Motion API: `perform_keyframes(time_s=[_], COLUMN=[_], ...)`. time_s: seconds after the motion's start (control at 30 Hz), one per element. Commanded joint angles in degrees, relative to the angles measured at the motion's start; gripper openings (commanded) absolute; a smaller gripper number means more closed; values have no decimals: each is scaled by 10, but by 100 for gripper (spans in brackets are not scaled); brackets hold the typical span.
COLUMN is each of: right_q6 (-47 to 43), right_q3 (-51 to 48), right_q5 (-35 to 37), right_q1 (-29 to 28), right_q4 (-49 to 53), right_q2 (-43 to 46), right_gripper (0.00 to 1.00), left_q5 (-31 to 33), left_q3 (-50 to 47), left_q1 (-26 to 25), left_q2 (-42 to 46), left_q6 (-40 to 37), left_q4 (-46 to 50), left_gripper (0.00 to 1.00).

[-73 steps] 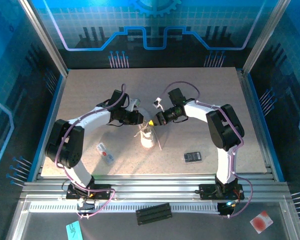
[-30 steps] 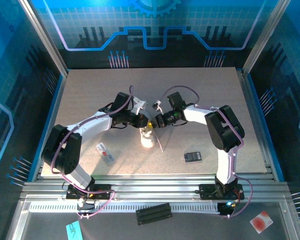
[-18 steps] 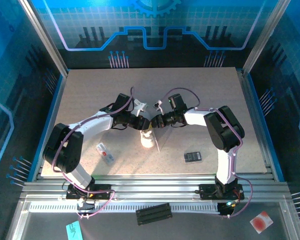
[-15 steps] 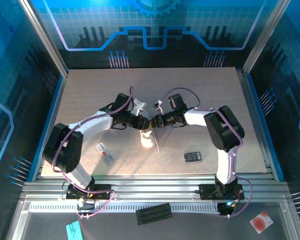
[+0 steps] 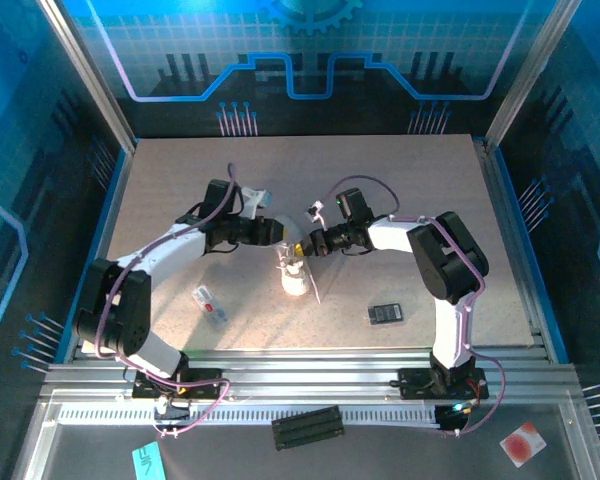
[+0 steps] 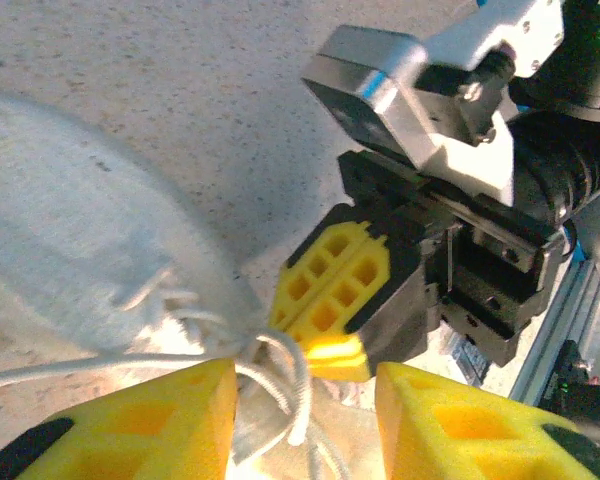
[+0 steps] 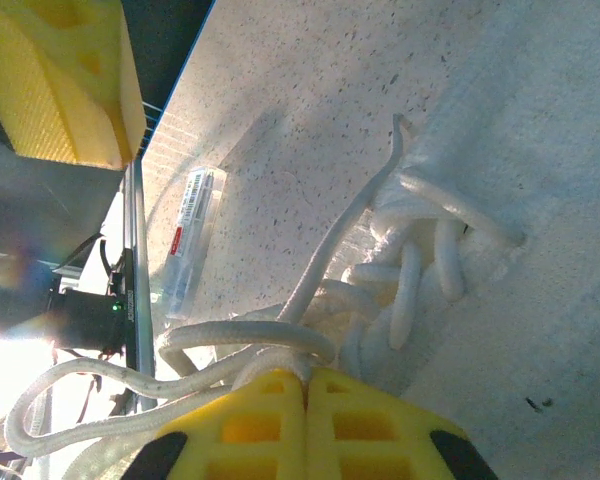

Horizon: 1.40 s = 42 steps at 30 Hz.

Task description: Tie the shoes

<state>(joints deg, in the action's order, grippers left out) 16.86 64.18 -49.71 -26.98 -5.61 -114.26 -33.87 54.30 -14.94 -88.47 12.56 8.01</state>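
The small white shoe (image 5: 294, 278) stands mid-table with its laces (image 5: 291, 258) bunched over its top; in the left wrist view the shoe (image 6: 75, 240) is blurred at the upper left. My right gripper (image 5: 301, 247) is just above it, and its yellow fingers (image 7: 306, 378) are shut on a loop of lace (image 7: 245, 338) that leads to the laced upper (image 7: 420, 260). My left gripper (image 5: 278, 232) sits just left of the shoe, open. A slack lace loop (image 6: 285, 375) hangs between its spread fingers (image 6: 305, 388), unclamped. The right gripper's fingers (image 6: 332, 290) are close in front of it.
A white tag (image 5: 210, 306) lies near the left front of the table (image 5: 180, 190). A flat black rectangle (image 5: 385, 313) lies to the right front. A loose lace end (image 5: 317, 288) trails right of the shoe. Blue walls enclose three sides.
My left gripper has opened, let go of the lace and risen a little. The right gripper stays shut on its lace.
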Motion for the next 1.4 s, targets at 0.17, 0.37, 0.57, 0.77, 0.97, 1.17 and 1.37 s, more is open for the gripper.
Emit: perform_keyframes(time_s=[0.17,0.37,0.57,0.77,0.97,1.17,1.37], right_q6=[-20,-31,-39,-50,-56,-57,-51], right_q3=[11,12,13,19,20,22,20], right_q5=[3,2,4,12,22,24,17], right_q1=[-8,-11,-15,-22,-23,-24,-24], right_q4=[24,32,40,51,53,51,35], right_q2=[-9,0,5,12,24,29,31], right_gripper=[0,0,0,0,0,0,0], left_q5=[-86,-126,-134,-132,-128,-118,-115], left_q3=[-1,5,-4,-3,3,5,2], left_q1=[25,3,-1,-1,-1,-1,-1], left_q2=[-58,-99,-98,-93,-93,-98,-98], left_q6=[81,101,111,108,104,98,100], left_q4=[-3,-16,-36,-37,-37,-32,-44], left_gripper=[20,13,13,14,18,21,23])
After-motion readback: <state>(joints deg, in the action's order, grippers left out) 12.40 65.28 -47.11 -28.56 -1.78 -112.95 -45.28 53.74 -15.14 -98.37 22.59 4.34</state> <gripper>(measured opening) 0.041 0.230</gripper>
